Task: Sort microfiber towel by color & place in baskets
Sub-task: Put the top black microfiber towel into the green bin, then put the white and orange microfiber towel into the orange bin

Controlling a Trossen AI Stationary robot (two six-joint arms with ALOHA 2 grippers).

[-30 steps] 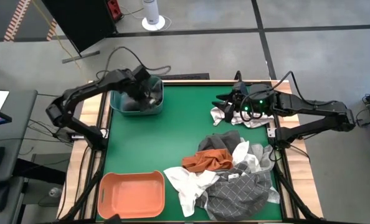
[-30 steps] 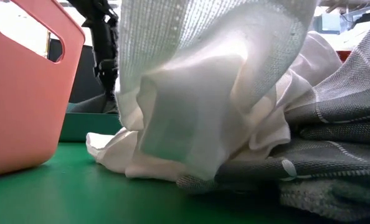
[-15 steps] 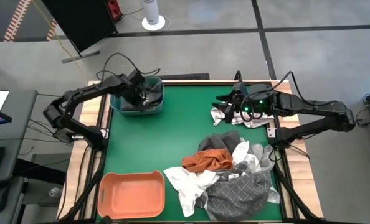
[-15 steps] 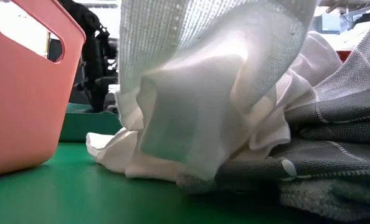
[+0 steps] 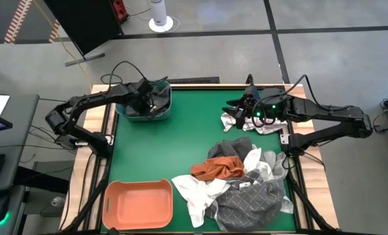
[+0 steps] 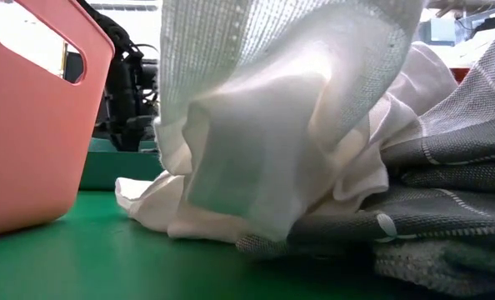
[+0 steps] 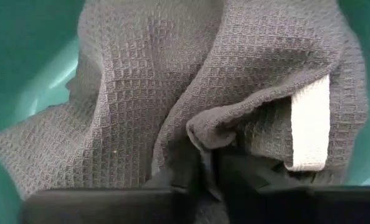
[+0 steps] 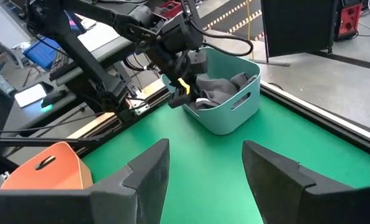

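Note:
My left gripper (image 7: 207, 165) reaches down into the teal basket (image 5: 162, 112) at the table's far left. Its fingers are nearly together on the dark grey towel (image 7: 135, 93), which lies heaped in that basket and bears a white label (image 7: 309, 124). My right gripper (image 8: 203, 162) hangs open at the far right, above a crumpled white towel (image 5: 249, 124), with nothing between its fingers. An orange towel (image 5: 217, 168), a grey gridded towel (image 5: 249, 199), white towels (image 5: 194, 192) and another grey one (image 5: 228, 149) lie piled at the near right. The salmon basket (image 5: 138, 203) stands at the near left. My left gripper pinches a raised fold of the dark grey towel (image 7: 203, 134), next to the white label, between its two fingers. The fingers come from above, pointing steeply down. The towel lies slack in the basket, its folds resting on the basket's floor and walls.
Open green table surface (image 5: 174, 147) lies between the two baskets and the pile. In the low view the salmon basket (image 6: 31, 125) and a white towel (image 6: 272, 125) stand close in front and hide most of the table. Wooden rails (image 5: 109, 130) edge the table.
My left gripper has sunk into the teal basket with the dark grey towel and rolled about its own axis. The towel, held above the basket before, now lies heaped inside it.

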